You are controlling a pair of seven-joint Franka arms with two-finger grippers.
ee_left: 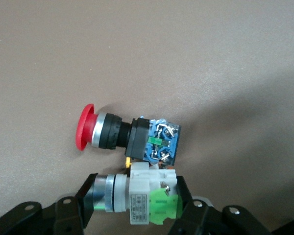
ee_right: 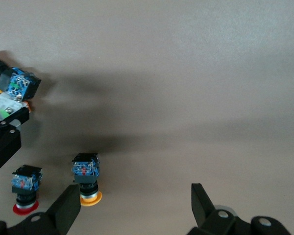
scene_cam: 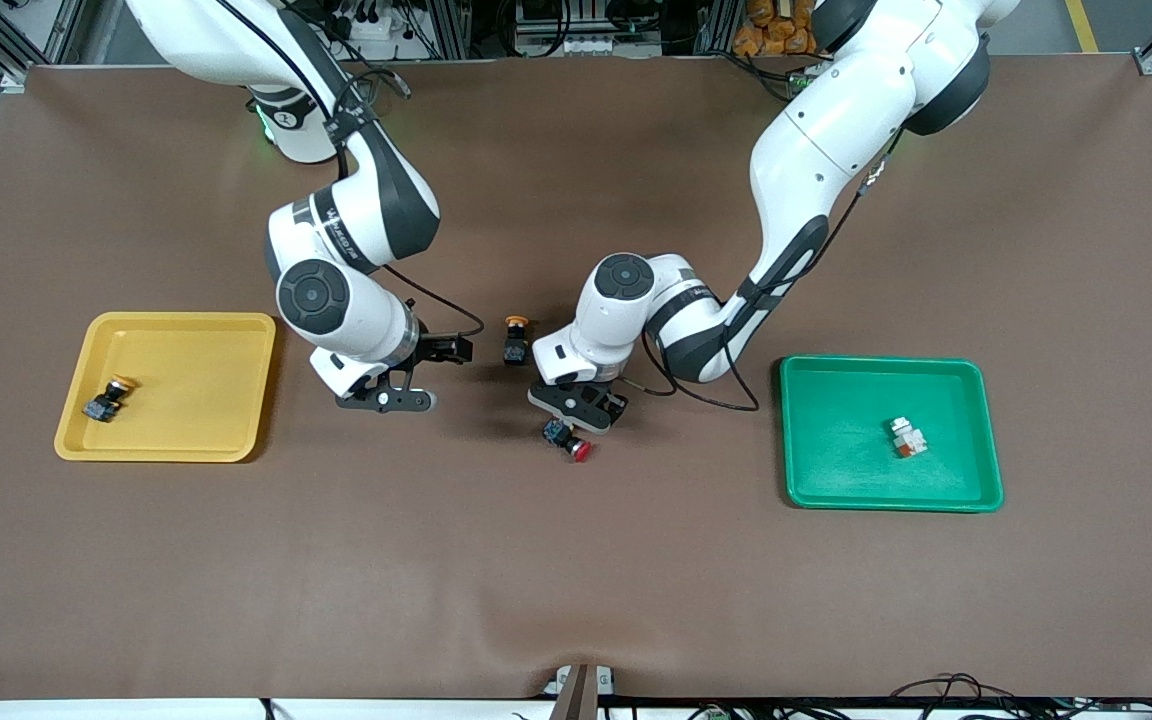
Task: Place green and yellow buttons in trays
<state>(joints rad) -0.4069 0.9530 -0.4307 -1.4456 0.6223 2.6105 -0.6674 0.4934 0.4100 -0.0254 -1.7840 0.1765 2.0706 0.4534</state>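
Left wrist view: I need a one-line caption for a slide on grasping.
Left gripper closing on a whitish-silver button lying beside a red-capped switch on the brown table.

The left gripper (ee_left: 137, 198) is closing its black fingers (ee_left: 188, 196) on either side of a whitish-silver push-button switch (ee_left: 137, 196) with a light-green block on its body. Just beside that switch, touching or nearly touching it, a black-bodied switch with a red mushroom cap (ee_left: 125, 134) lies on its side on the brown table surface (ee_left: 186, 49).
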